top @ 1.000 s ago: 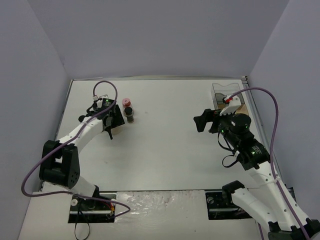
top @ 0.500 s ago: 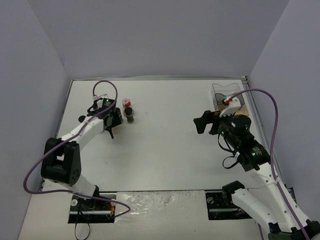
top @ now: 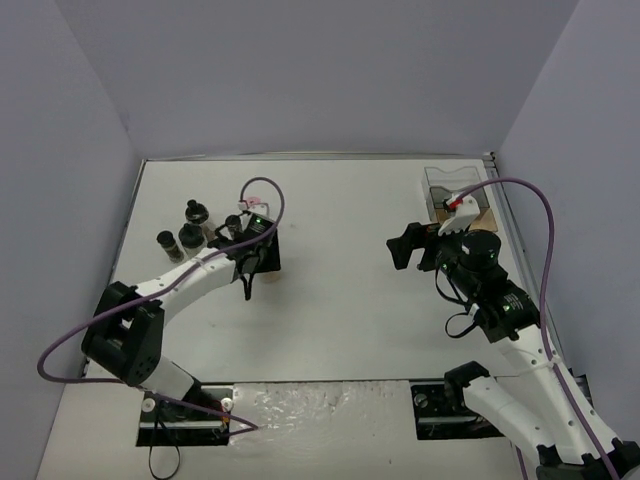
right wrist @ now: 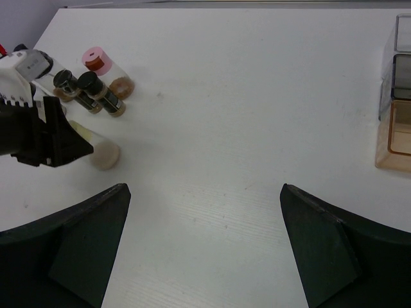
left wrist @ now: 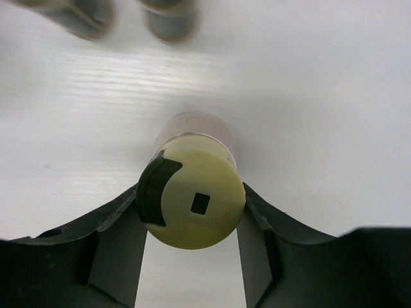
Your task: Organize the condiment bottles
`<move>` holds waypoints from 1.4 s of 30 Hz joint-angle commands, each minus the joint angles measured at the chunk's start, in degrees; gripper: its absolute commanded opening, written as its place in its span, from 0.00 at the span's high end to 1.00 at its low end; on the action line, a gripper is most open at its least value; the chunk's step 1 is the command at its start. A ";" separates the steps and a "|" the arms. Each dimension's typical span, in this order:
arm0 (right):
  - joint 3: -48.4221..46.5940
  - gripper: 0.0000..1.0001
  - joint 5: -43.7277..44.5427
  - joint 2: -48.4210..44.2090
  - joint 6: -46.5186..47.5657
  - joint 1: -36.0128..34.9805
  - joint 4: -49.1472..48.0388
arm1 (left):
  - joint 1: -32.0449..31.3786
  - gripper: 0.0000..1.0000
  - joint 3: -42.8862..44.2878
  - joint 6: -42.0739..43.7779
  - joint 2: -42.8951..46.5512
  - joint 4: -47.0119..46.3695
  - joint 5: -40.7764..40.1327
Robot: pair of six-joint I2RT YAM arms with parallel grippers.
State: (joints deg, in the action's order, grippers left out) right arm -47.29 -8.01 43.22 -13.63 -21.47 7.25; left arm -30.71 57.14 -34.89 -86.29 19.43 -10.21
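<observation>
Bottles (top: pixel 190 236) clustered at the table's (top: pixel 340 300) left, another bottle (left wrist: pixel 192 199) sat between the left gripper's (left wrist: pixel 191 221) fingers to their right, and the tray (top: pixel 450 185) stood far right.

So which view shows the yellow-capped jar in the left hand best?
Left wrist: the yellow-capped jar sits mid-frame, cap toward the camera, clamped in the left hand. Right wrist shows its side and bottom end poking out past that hand, with part of the cap. The top view mostly hides it under the hand.

You have no readable text, label, brand or number here; the condiment bottles (right wrist: pixel 103 96) seem too small and blurred to show any.
</observation>
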 commanded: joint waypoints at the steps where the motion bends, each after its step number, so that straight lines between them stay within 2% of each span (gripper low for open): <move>1: -1.20 0.00 0.60 -0.73 0.46 -0.32 -2.02 | -8.35 0.83 9.46 2.54 -1.74 -0.62 2.76; 5: -1.32 0.00 2.67 -1.19 0.52 -0.32 -1.32 | -12.54 0.82 20.70 6.35 -11.42 -0.99 5.10; 9: -1.13 0.00 4.99 -2.12 0.50 -0.32 0.04 | -13.79 0.82 32.40 8.81 -19.35 -0.92 7.15; 13: -0.79 0.00 7.56 -3.41 0.62 -0.32 1.54 | -14.47 0.82 39.89 10.19 -26.46 1.14 8.36; 16: -0.56 0.00 7.83 -4.19 0.71 -0.32 2.18 | -14.93 0.78 41.59 10.28 -28.39 1.53 8.50; 23: -0.26 0.00 9.67 -3.49 1.24 -0.32 2.25 | -15.26 0.35 41.83 10.46 -29.10 2.55 7.31; 26: -0.45 0.00 8.77 -2.19 1.51 -0.32 2.30 | -15.26 0.14 41.92 10.46 -27.52 2.86 7.50; 29: -1.15 0.00 7.88 -0.26 1.89 -0.32 2.21 | -15.20 0.06 41.44 10.46 -24.33 3.23 7.25; 36: -3.51 0.00 4.75 9.16 2.47 -0.41 -1.20 | -12.33 0.03 33.75 8.64 -10.28 4.30 2.92; 42: -3.99 0.00 0.31 20.44 4.09 -2.54 -10.09 | -5.93 0.03 19.43 8.06 8.46 7.97 0.37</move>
State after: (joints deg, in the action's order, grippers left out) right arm -48.45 -4.18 58.14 -11.50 -22.13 6.87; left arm -40.97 80.95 -25.90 -88.25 24.89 -6.59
